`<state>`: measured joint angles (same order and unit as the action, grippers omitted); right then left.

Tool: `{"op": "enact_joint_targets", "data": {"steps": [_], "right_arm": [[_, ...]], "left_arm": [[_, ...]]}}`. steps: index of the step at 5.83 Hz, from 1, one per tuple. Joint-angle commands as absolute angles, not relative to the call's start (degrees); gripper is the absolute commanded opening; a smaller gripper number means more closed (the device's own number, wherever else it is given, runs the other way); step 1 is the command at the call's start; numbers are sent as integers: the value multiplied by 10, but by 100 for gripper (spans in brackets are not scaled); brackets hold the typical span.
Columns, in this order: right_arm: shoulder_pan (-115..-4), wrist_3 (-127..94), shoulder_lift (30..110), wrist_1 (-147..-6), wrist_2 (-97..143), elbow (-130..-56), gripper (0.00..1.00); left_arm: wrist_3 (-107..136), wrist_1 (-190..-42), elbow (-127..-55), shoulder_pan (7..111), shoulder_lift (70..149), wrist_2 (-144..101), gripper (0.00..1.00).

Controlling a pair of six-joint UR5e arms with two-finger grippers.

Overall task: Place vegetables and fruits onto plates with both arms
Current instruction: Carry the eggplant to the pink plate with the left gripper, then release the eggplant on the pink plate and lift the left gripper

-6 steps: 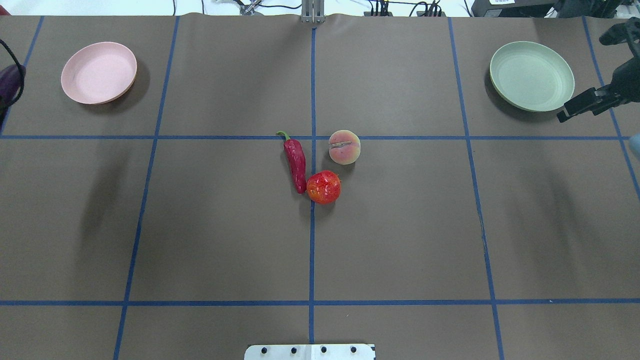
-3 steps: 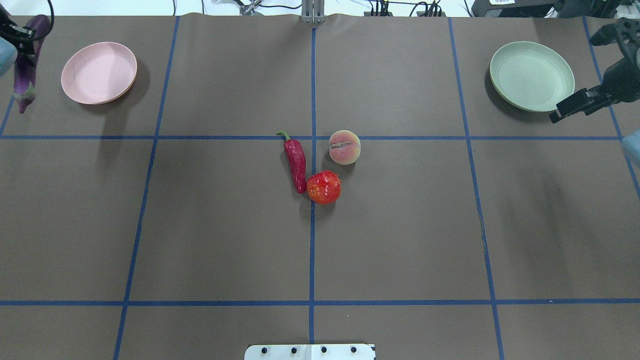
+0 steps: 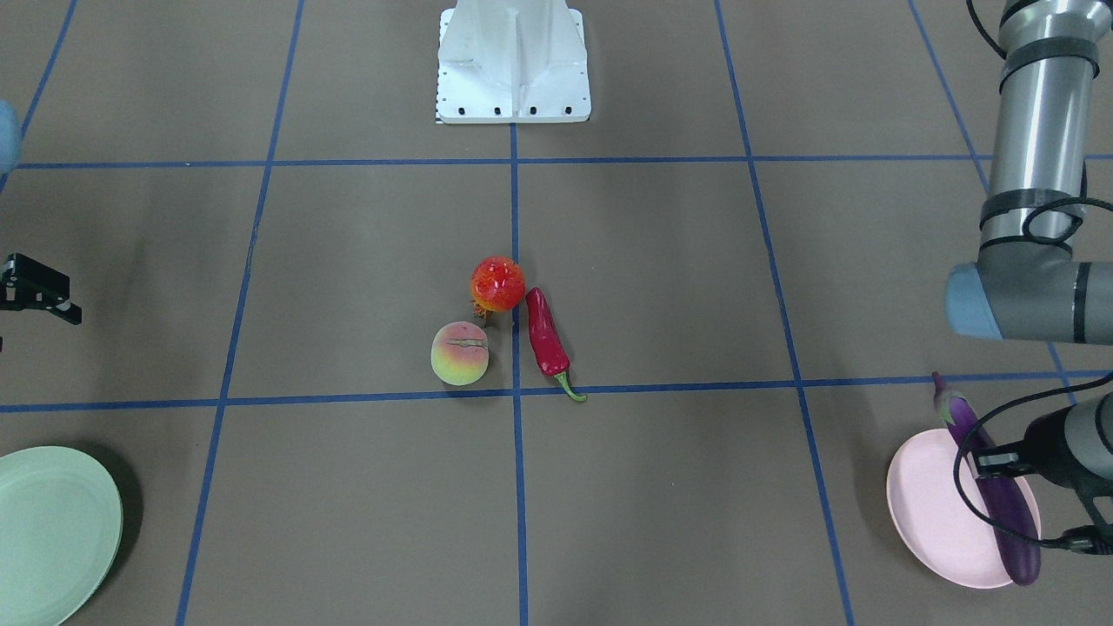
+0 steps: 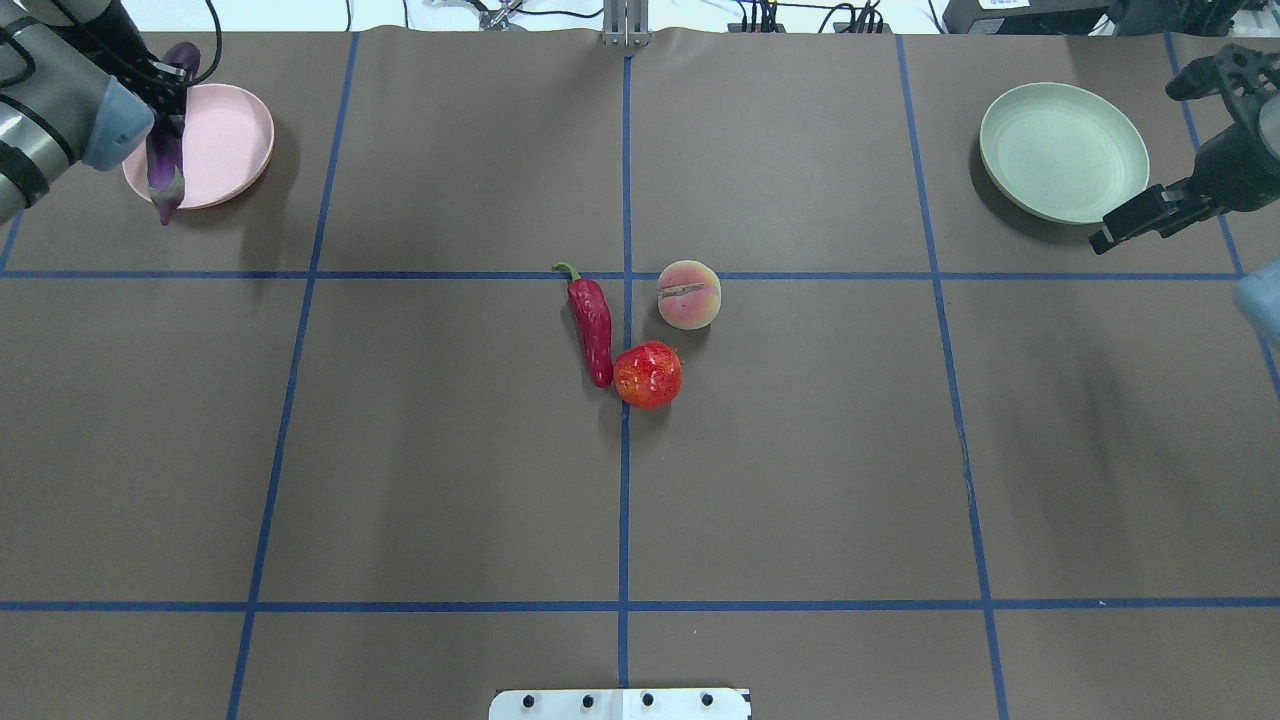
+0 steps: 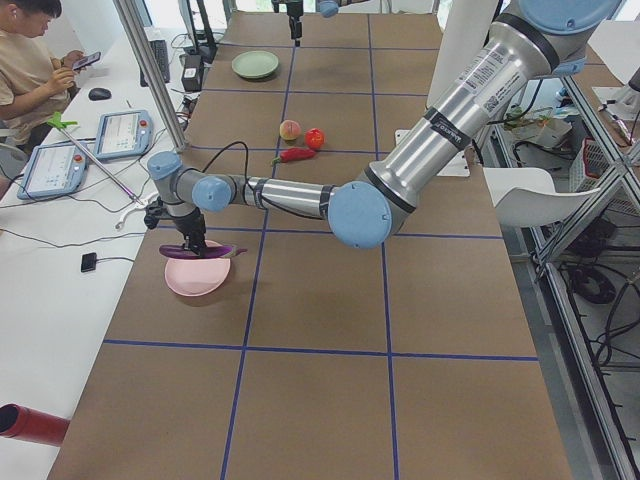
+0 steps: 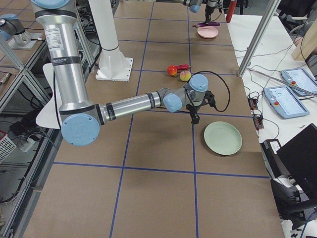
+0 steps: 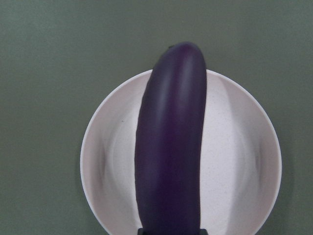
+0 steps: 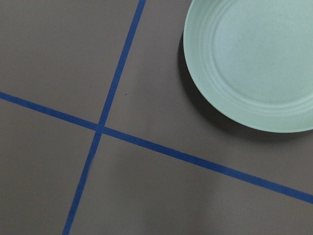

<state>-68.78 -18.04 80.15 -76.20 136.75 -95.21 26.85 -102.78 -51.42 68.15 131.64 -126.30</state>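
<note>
Left claw [image 4: 165, 97] grips the one long glossy purple eggplant [image 4: 163, 165] over the pale pink round plate [image 4: 225, 130]. Well away from that plate: one wrinkled red chili [image 4: 592, 325], one fuzzy peach [image 4: 688, 294], one red-orange ball [image 4: 647, 374]; farther still, one mint-green plate [image 4: 1060, 150]. Right claw [image 4: 1102, 240]: cannot tell whether open or closed.

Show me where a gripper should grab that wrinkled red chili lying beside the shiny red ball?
Probably from straight above, closing across the middle of the wrinkled red chili, nearer its green stem. It lies flat and slim, and the shiny red-orange ball crowds its tip, leaving little finger room there.
</note>
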Motion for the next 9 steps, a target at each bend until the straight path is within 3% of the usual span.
{"op": "enact_joint_targets", "data": {"steps": [1, 2, 3, 4, 7, 9], "right_arm": [[-687, -180, 800, -761, 1368, -954, 100], [-687, -180, 800, -761, 1368, -958, 100], [-687, -180, 801, -761, 1368, -959, 100], [-687, -180, 800, -761, 1367, -959, 100], [-679, -222, 769, -760, 1362, -960, 100], [-633, -356, 703, -760, 1325, -961, 100]], "left_arm": [[284, -1103, -448, 672, 1327, -1256, 0], [284, -1117, -418, 671, 1339, -1250, 0], [284, -1121, -417, 671, 1340, -1243, 51], [286, -1121, -428, 672, 1340, -1245, 93], [438, -1076, -570, 670, 1333, -1312, 99], [674, -1014, -730, 565, 1331, -1301, 99]]}}
